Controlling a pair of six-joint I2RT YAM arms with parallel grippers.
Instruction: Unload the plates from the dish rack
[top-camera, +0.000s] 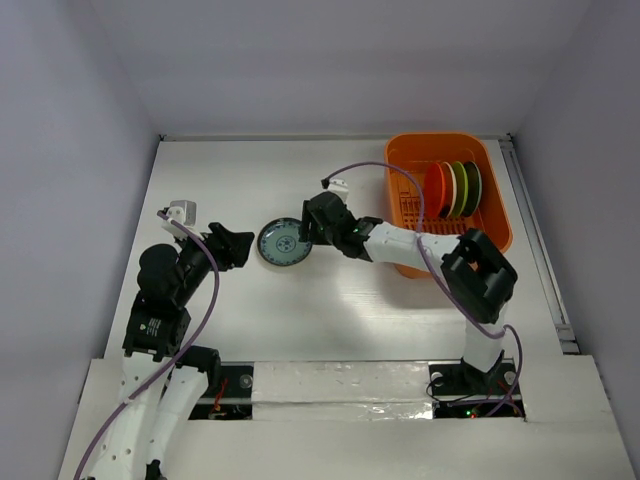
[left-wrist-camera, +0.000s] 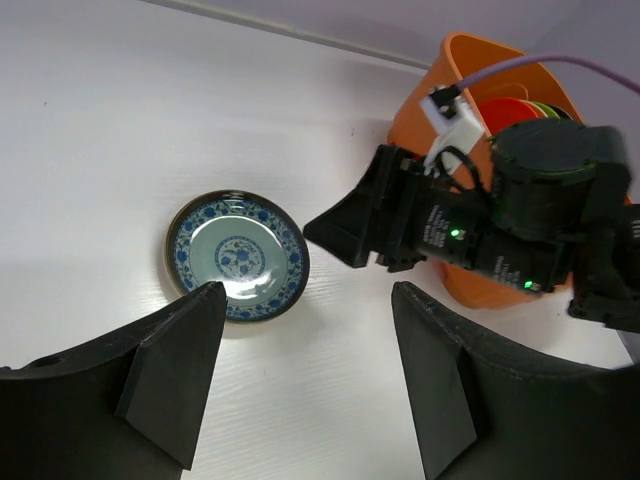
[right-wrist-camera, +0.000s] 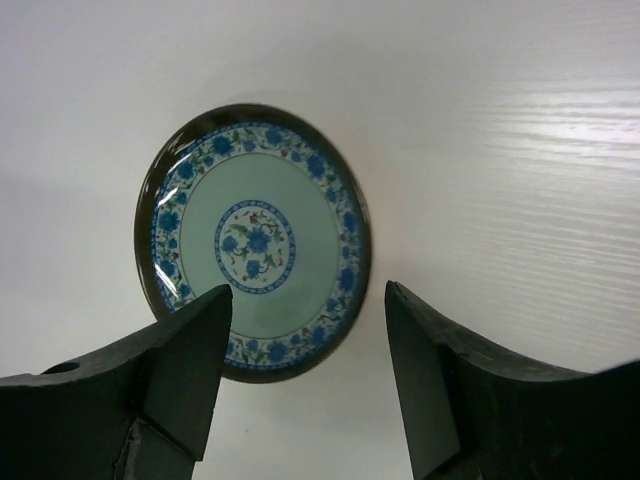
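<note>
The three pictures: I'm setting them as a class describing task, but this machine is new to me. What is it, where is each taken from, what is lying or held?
Two robot arms stand at the near edge of a table, each ending in a two-finger gripper. One picture looks down from above; the other two come from wrist cameras, so the dark shapes below are that arm's own fingers. A blue-patterned plate lies flat on the table. The orange dish rack holds more plates on edge. The left gripper and right gripper are open, holding nothing.
</note>
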